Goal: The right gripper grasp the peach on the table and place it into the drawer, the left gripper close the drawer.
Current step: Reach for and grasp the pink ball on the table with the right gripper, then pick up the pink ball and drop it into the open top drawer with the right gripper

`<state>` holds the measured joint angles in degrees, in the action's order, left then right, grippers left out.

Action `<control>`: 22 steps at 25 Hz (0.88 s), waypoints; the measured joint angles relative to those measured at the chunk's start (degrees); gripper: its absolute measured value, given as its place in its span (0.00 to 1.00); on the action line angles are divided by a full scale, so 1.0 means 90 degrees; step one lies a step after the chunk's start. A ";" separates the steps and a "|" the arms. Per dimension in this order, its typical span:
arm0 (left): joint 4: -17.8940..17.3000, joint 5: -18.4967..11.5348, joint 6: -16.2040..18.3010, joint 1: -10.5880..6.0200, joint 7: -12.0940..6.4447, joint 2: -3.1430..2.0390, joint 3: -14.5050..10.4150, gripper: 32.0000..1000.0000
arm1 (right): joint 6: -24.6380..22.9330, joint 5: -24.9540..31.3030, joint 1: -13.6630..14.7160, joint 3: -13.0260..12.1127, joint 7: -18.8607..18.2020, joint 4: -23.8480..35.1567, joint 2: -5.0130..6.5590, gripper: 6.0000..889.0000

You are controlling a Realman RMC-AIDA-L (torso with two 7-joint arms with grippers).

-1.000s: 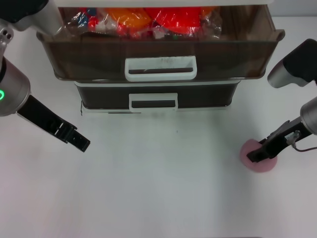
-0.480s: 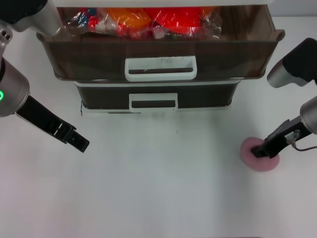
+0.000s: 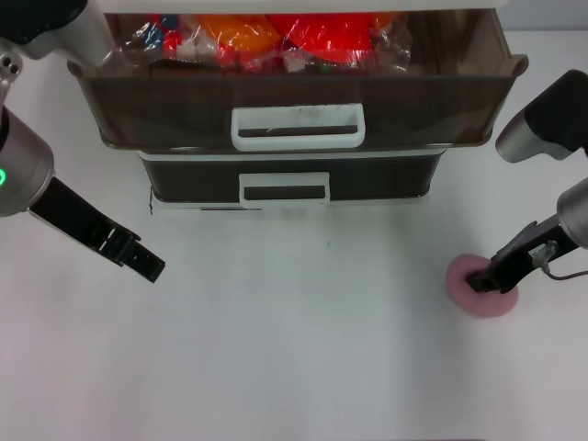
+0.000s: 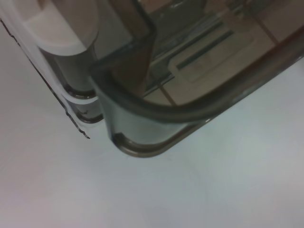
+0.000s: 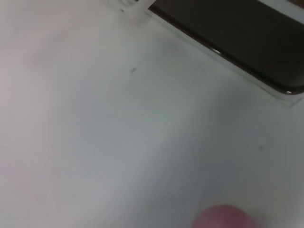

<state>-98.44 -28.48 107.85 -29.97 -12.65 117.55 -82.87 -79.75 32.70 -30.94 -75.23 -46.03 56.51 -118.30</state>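
The pink peach (image 3: 484,296) rests on the white table (image 3: 303,349) at the right. My right gripper (image 3: 478,279) comes down on it from the right and is shut on the peach's top. In the right wrist view only a slice of the peach (image 5: 223,217) shows at the frame edge. The wide smoky-brown drawer (image 3: 294,101) with the white loop handle (image 3: 299,127) stands pulled open at the back. My left gripper (image 3: 150,266) hovers shut over the table at the left, in front of and below the drawer's left corner (image 4: 137,123).
Shiny orange and red packets (image 3: 276,37) fill the open drawer. Beneath it a narrower dark drawer (image 3: 285,179) with a smaller white handle sits closed. Bare table stretches between the two grippers.
My right gripper shifted slightly up and right onto the top of the peach and its tip drew narrower, then held still. The left gripper barely moved.
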 joint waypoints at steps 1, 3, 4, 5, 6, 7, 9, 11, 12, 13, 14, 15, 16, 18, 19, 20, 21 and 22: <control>0.0000 0.0000 0.0000 0.0000 0.0000 -0.0002 0.0003 0.84 | -0.0018 0.0000 0.0002 0.0000 0.0001 0.0022 0.0000 0.16; 0.0000 0.0000 0.0000 0.0004 0.0000 -0.0006 0.0018 0.84 | -0.0083 0.0000 0.0028 0.0003 0.0002 0.0120 0.0000 0.16; 0.0000 0.0000 0.0000 0.0007 0.0000 -0.0006 0.0026 0.84 | -0.0155 0.0005 0.0051 0.0011 0.0001 0.0208 -0.0001 0.15; 0.0000 0.0000 0.0000 0.0008 -0.0001 -0.0006 0.0031 0.84 | -0.0286 0.0018 0.0083 0.0030 -0.0002 0.0356 -0.0002 0.15; 0.0000 0.0000 0.0000 0.0009 -0.0001 -0.0006 0.0035 0.84 | -0.0399 0.0026 0.0111 0.0056 -0.0005 0.0508 -0.0002 0.15; 0.0000 0.0000 0.0000 0.0009 -0.0003 -0.0006 0.0038 0.84 | -0.0517 0.0030 0.0149 0.0074 -0.0005 0.0667 -0.0001 0.15; 0.0000 0.0001 0.0000 0.0009 -0.0004 -0.0006 0.0039 0.84 | -0.0748 0.0031 0.0255 0.0104 0.0002 0.1064 0.0000 0.15; 0.0000 0.0000 0.0000 0.0010 -0.0005 -0.0005 0.0039 0.84 | -0.1021 0.0024 0.0404 0.0113 0.0016 0.1552 0.0000 0.15; 0.0000 0.0000 -0.0002 0.0010 -0.0006 -0.0005 0.0041 0.84 | -0.1161 0.0025 0.0466 0.0130 0.0018 0.1797 0.0000 0.15; 0.0000 0.0000 -0.0005 0.0010 -0.0008 -0.0005 0.0045 0.84 | -0.1360 0.0036 0.0536 0.0182 0.0019 0.2118 0.0000 0.15; 0.0000 0.0000 -0.0010 0.0011 -0.0012 -0.0007 0.0051 0.84 | -0.1548 0.0058 0.0583 0.0253 0.0018 0.2385 0.0000 0.15; 0.0000 0.0000 -0.0013 0.0012 -0.0015 -0.0007 0.0054 0.84 | -0.1724 0.0098 0.0609 0.0336 0.0011 0.2588 0.0001 0.15; 0.0000 0.0000 -0.0016 0.0015 -0.0019 -0.0007 0.0056 0.84 | -0.1918 0.0157 0.0631 0.0435 0.0000 0.2804 0.0000 0.15; 0.0000 0.0000 -0.0018 0.0020 -0.0024 -0.0004 0.0051 0.84 | -0.2253 0.0346 0.0644 0.0626 -0.0023 0.3124 0.0004 0.15; 0.0000 0.0000 -0.0019 0.0021 -0.0030 -0.0003 0.0047 0.84 | -0.2425 0.0467 0.0647 0.0729 -0.0027 0.3290 0.0006 0.15; 0.0000 0.0000 -0.0020 0.0021 -0.0044 -0.0003 0.0047 0.84 | -0.2521 0.0553 0.0647 0.0790 -0.0028 0.3413 0.0009 0.15; 0.0000 0.0000 -0.0020 0.0021 -0.0047 -0.0003 0.0049 0.84 | -0.2648 0.0709 0.0648 0.0853 -0.0028 0.3586 0.0011 0.15; 0.0000 0.0000 -0.0021 0.0021 -0.0058 -0.0003 0.0053 0.84 | -0.2721 0.0840 0.0648 0.0886 -0.0026 0.3740 0.0011 0.15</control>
<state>-98.43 -28.48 107.66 -29.77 -13.17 117.52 -82.40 -104.23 40.26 -25.11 -67.26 -46.27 90.17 -118.20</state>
